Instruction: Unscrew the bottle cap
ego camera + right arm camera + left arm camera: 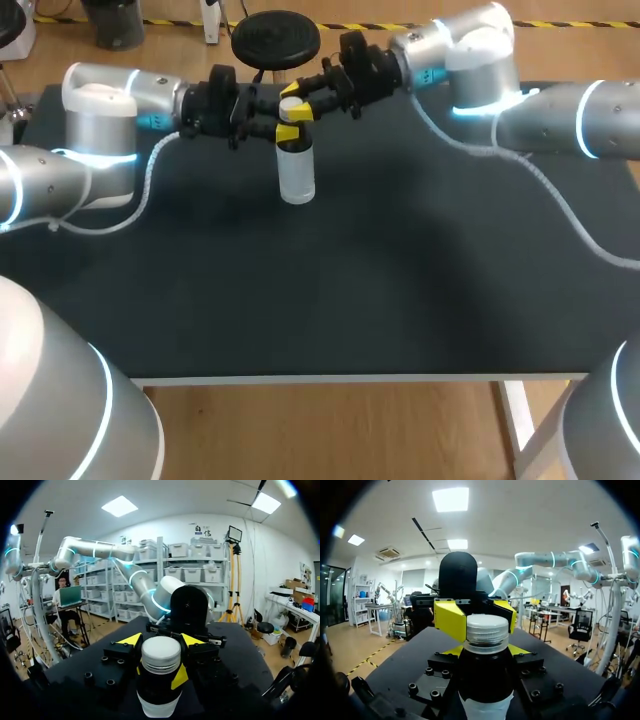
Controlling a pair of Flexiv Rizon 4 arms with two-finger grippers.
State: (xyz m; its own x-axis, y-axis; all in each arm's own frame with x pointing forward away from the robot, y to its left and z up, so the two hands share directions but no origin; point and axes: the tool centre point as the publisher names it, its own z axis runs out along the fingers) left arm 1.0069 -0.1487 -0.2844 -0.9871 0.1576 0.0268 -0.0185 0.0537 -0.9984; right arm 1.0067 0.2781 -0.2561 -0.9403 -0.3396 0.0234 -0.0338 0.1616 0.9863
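L gripper (286,132) clamped on bottle (297,175) neck, R gripper (294,101) pinching cap (486,629); hold neck firm, twist R w/o tilting.

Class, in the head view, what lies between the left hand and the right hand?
The bottle, cap on, stands upright between the left hand and right hand; both wrist views show it too.

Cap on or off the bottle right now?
On. White ribbed cap sits atop the neck of the bottle in both wrist views; whether loosened, cannot tell.
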